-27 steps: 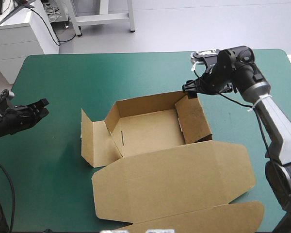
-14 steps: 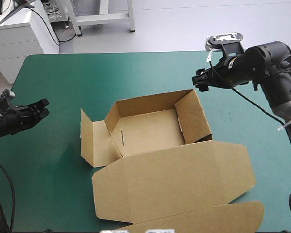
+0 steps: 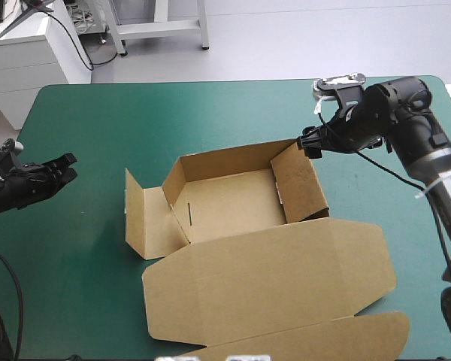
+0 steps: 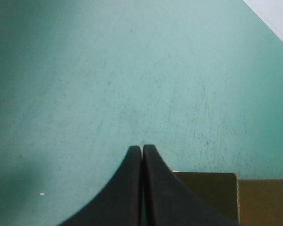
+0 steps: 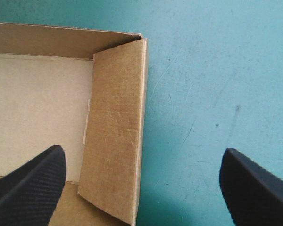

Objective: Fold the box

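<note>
High view: the brown box [image 3: 233, 203] sits mid-frame on the teal-green tabletop [image 3: 135, 113], an open tray with its walls up. Its lid [image 3: 270, 278] lies flat toward the lower part of the frame, and one flap sticks out on the left. The right hand [image 3: 309, 142] hangs over the tray's upper right corner. The left hand [image 3: 60, 167] is way off at the left edge of the frame, well apart from the box.

Left wrist view: the left hand [image 4: 142, 149] is pinched closed on nothing, black fingers meeting in a point over bare cover. A bit of box [image 4: 212, 193] shows just beside it.

Right wrist view: the right hand [image 5: 142, 151] is spread wide and empty, with the box's side wall [image 5: 115, 132] standing between its fingers.
</note>
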